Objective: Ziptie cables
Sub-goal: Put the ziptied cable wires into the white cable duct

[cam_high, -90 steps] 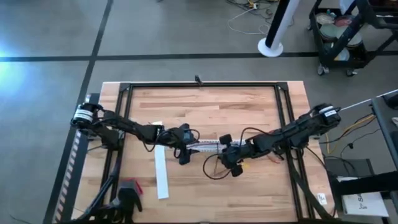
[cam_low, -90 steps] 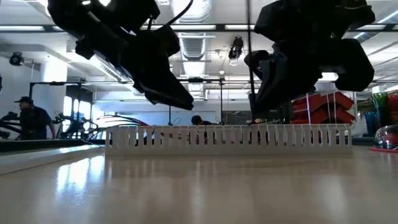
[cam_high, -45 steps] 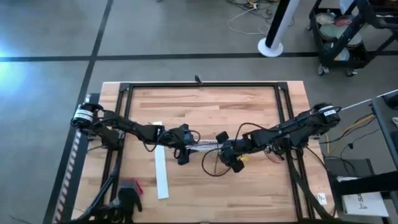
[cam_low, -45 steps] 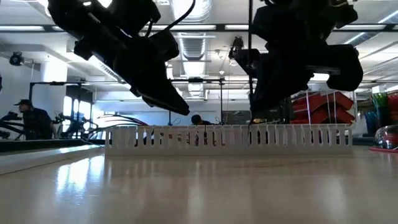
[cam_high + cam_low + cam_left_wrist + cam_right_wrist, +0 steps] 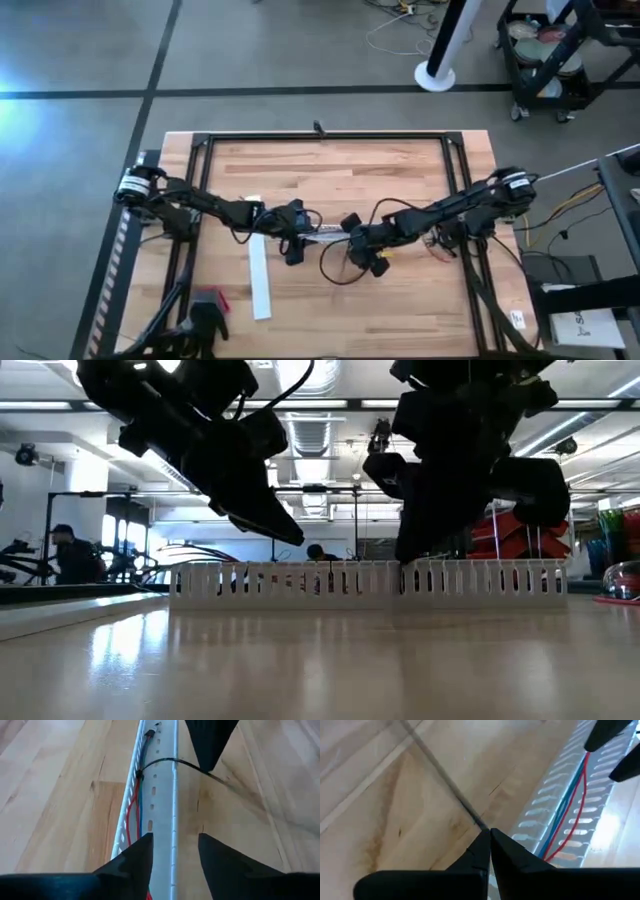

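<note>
I am pulling the ziptie (image 5: 172, 763) tight round the cables (image 5: 134, 815) lying in the white tray (image 5: 325, 234). My right gripper (image 5: 489, 840) is pinched on its tail. My left gripper (image 5: 172, 855) hangs open over the tray. Next I must pull gently.

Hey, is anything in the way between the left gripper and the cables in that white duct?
Nothing visible. The left gripper hovers open over the white duct, and the cables lie uncovered in it just ahead. Farther along, a black ziptie loops around them, its tail pinched in the right gripper.
</note>
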Motion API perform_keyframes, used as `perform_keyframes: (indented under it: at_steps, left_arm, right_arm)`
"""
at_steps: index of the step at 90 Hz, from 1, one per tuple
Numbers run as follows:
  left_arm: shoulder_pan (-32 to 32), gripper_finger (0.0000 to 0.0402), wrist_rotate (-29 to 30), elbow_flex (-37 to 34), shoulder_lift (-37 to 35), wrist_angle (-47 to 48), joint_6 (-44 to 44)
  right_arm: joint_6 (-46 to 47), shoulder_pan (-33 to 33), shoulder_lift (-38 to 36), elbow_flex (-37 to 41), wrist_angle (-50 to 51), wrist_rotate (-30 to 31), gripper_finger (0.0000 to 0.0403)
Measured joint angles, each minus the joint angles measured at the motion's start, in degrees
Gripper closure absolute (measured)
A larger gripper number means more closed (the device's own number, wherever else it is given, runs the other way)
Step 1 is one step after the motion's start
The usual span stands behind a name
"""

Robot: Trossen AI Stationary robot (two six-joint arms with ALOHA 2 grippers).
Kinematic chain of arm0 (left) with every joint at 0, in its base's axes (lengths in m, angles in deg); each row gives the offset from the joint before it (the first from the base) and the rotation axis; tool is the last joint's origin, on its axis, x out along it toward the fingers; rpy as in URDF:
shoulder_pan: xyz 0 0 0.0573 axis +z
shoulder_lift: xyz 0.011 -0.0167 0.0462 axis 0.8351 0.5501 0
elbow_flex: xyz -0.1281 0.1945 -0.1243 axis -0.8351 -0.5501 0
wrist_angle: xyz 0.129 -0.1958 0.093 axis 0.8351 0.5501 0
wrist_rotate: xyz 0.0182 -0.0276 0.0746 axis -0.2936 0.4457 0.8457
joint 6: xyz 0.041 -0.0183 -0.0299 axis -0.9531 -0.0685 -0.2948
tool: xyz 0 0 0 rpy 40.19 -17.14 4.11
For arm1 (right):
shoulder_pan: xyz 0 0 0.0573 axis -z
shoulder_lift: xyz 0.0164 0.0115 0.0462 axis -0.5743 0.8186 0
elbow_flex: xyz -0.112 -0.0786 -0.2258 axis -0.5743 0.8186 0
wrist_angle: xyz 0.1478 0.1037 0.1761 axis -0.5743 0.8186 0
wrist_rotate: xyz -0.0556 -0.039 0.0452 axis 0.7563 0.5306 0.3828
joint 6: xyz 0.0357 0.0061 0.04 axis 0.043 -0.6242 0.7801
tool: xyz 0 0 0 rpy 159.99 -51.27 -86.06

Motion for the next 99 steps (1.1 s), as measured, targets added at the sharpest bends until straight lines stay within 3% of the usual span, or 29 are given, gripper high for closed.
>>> perform_keyframes:
  at_steps: [56, 99]
  left_arm:
    - [-0.3, 0.0284, 0.0, 0.0, 0.0, -1.2, -0.5]
    - [-0.7, 0.0224, 0.0, 0.0, 0.3, -9.1, -3.2]
  right_arm:
    - [0.4, 1.1, 3.4, -0.4, 0.6, 1.1, 0.0403]
    - [7.5, 1.0, 0.4, -1.9, 6.9, 4.6, 0.0403]
